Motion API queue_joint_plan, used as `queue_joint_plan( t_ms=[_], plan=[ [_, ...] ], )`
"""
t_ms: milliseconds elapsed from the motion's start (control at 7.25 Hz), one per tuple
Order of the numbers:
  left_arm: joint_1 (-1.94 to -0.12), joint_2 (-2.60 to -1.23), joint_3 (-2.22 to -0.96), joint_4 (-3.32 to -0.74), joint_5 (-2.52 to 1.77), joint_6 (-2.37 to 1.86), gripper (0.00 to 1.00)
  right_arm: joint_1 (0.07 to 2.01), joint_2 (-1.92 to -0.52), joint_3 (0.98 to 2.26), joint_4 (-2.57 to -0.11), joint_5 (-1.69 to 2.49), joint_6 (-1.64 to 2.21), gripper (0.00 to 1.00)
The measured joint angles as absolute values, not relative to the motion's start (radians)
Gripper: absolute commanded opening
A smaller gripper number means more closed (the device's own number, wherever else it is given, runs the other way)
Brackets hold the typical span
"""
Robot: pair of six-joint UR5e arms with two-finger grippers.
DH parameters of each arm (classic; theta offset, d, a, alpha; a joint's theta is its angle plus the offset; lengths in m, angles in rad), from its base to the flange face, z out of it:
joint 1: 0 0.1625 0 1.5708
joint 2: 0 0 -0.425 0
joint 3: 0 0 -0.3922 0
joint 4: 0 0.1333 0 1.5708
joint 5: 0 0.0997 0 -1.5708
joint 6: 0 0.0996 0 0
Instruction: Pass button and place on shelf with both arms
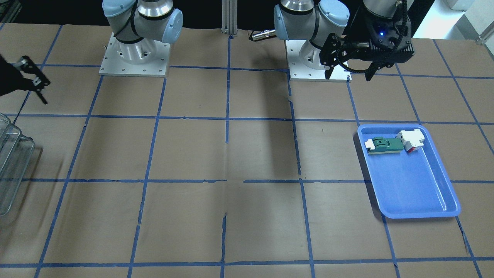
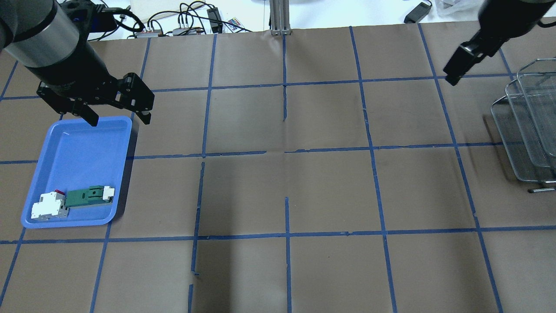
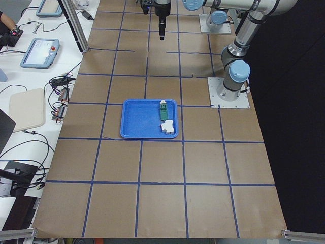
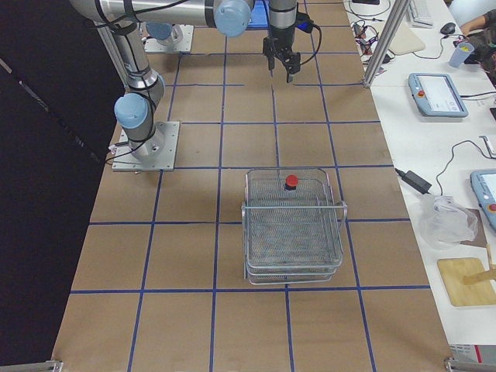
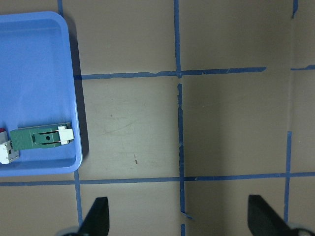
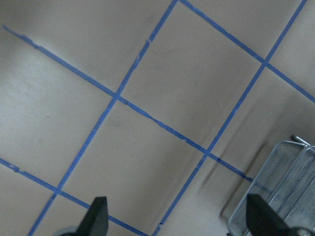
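The red-headed button (image 4: 291, 181) sits on the top tier of the wire-mesh shelf (image 4: 294, 229), near its far end; no other view shows it. The shelf also shows at the table's right edge in the overhead view (image 2: 527, 130) and in the right wrist view (image 6: 275, 196). My right gripper (image 2: 452, 79) hangs high beside the shelf, open and empty, its fingertips (image 6: 98, 216) wide apart. My left gripper (image 2: 119, 121) hangs open and empty high beside the blue tray, and it also shows in the front view (image 1: 348, 77).
The blue tray (image 2: 78, 152) lies on the robot's left and holds a green-and-white flat part (image 2: 89, 195) and a white block with red (image 2: 48, 206). Brown paper with blue tape lines covers the table. The two arm bases stand at the robot-side edge.
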State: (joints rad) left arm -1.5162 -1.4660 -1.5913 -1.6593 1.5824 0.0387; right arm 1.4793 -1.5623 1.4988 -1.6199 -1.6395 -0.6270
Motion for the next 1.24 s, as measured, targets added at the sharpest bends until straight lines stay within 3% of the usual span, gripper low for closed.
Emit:
queue_joint_plan(
  t_ms=[552,1241],
  plan=[
    [-1.522,-1.479,-1.586,-1.656,1.580,-0.055,1.00,1.628,-1.537,1.479,-1.547,-1.630,-0.059,1.00],
    [-1.528,-1.476,-1.591,-1.656,1.579,-0.057,1.00,1.598,-1.536,1.506,-1.499,-1.616,0.034,1.00]
  ],
)
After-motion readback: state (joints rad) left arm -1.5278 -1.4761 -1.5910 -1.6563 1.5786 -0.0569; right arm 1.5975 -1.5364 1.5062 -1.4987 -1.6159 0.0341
